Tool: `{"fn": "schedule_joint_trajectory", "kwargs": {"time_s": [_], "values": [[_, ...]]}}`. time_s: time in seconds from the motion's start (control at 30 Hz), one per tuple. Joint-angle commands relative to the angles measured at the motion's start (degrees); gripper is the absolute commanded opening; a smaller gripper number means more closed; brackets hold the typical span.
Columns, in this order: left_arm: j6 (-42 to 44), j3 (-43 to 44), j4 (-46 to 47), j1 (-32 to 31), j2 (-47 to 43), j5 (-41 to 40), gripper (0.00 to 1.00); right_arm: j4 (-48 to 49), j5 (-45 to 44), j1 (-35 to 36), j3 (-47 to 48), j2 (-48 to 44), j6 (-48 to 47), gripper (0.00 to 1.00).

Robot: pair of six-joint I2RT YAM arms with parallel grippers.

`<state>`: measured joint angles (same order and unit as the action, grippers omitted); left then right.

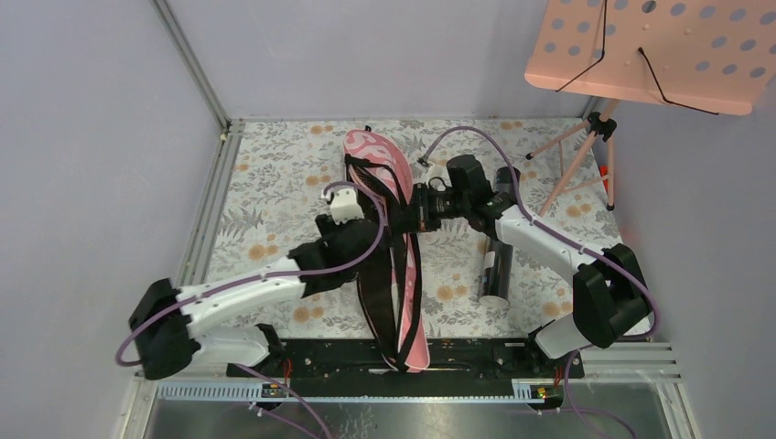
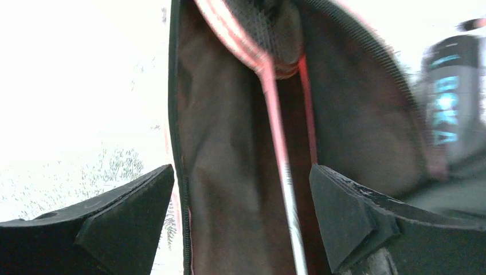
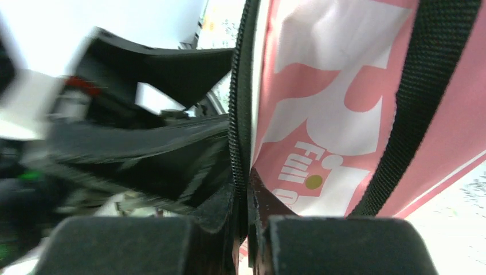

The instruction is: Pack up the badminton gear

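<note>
At the centre of the tabletop [image 1: 274, 183], the left hand [image 2: 242, 177] has its fingers [image 2: 132, 223] spread wide apart and grips nothing. Between them gapes the dark inside of the pink cover [image 1: 389, 265], and a racket [image 2: 281, 172] lies in that opening, its thin shaft running toward 12 o'clock to the strung head.

The right hand [image 3: 249, 223] comes in from 3 o'clock with its fingers pressed together, clamped on the cover's zip edge [image 3: 240, 114]. Just past the pinch are white lettering on pink cloth and the black strap [image 3: 424, 97].

In the overhead view the cover stretches from 12 o'clock down to 6 o'clock, its narrow end reaching the near rail between the arm bases. The black tube [image 1: 499, 247] lies on the tabletop at 3 o'clock of the cover, apart from it and partly under the right arm. A pink music stand [image 1: 650, 55] stands in the corner at 2 o'clock
</note>
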<state>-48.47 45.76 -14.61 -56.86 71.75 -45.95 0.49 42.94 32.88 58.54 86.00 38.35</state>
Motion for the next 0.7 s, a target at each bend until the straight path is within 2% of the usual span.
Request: {"fn": "schedule_joint_trajectory", "kwargs": {"time_s": [0.0, 0.17, 0.23, 0.33, 0.43, 0.57, 0.6, 0.67], "values": [[10.67, 9.25, -8.29, -1.5, -8.7, 0.27, 0.99, -10.89, -2.12, 0.6, 5.22, -2.1, -18.12, 0.0], [19.73, 13.99, -12.36, -0.88, -15.95, -5.33, 0.99, -15.5, -1.52, 0.6, 6.82, -2.51, -27.46, 0.0], [29.35, 15.34, -8.71, 1.3, -19.0, -1.03, 0.99, -16.95, -0.34, 0.6, 7.69, -2.96, -29.52, 0.0], [44.35, 17.93, -1.2, 10.86, -20.93, 19.13, 0.99, -18.9, 5.07, 0.6, 9.44, -2.9, -33.03, 0.0], [56.79, 23.72, -2.62, 22.73, -18.2, 38.44, 0.99, -23.26, 9.59, 0.6, 13.14, -2.2, -36.94, 0.0], [84.63, 21.76, -2.79, 30.62, -16.84, 60.66, 0.99, -33.35, 11.17, 0.6, 20.46, -0.06, -45.09, 0.0], [90.12, 22.81, -5.22, 32.68, -16.31, 64.7, 0.99, -37.59, 10.47, 0.56, 23.22, 0.89, -47.42, 0.0], [101.07, 28.73, -17.35, 35.96, -13.42, 70.23, 0.99, -46.6, 9.83, 0.6, 28.85, 3.26, -54.51, 0.0]]}}
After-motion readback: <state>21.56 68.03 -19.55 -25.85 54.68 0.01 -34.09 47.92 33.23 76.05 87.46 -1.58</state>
